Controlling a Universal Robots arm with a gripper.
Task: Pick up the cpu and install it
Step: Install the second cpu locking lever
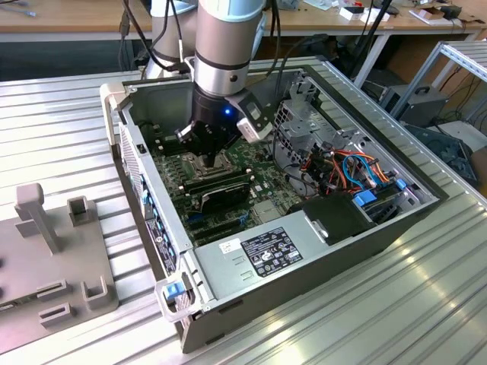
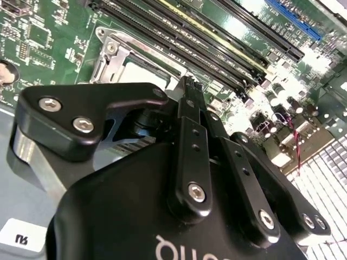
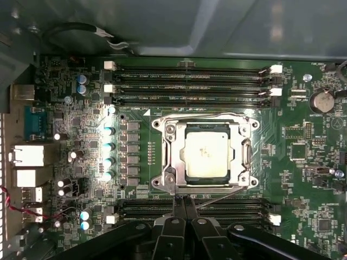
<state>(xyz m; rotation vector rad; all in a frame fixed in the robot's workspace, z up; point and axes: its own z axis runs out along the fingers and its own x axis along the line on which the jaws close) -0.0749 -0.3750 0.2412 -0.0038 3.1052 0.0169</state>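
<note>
CPU [image 3: 206, 155] location: seated flat inside the socket frame [image 3: 169, 157] on the motherboard [image 3: 303, 179], per the first wrist view. Silver-grey top faces up, sits square in the frame, no tilt visible.

Gripper [image 3: 183, 201] state: fingers together, nothing between them. Tips hover just beside the socket's edge, near the closest memory slots [image 3: 190, 208], apart from the chip. In the exterior view the gripper [image 1: 207, 156] hangs low inside the open PC case [image 1: 319, 270], over the board.

Handling (judgement):
- Light, thin, stiff; no flex expected.
- Metal top is smooth, so prob. slippery under hard pads.
- Fragile underside and socket contacts; avoid dragging or side load.
- Take hold by two opposite edges only. With the frame wall close around the chip, edge access looks tight; top-surface contact is the safer reference.

Surroundings / obstructions:
- Socket frame surrounds the chip on all sides; whether its retaining lever is latched cannot be told from these views.
- Memory slots run along two sides of the socket; another set of slots [image 3: 190, 84] lies on the far side.
- Row of capacitors [image 3: 108, 146] stands near the socket's other flank.
- Coloured cables [image 1: 346, 171] and drive bay sit well apart, toward the exterior view's right.
- Case walls limit lateral arm clearance.
</note>
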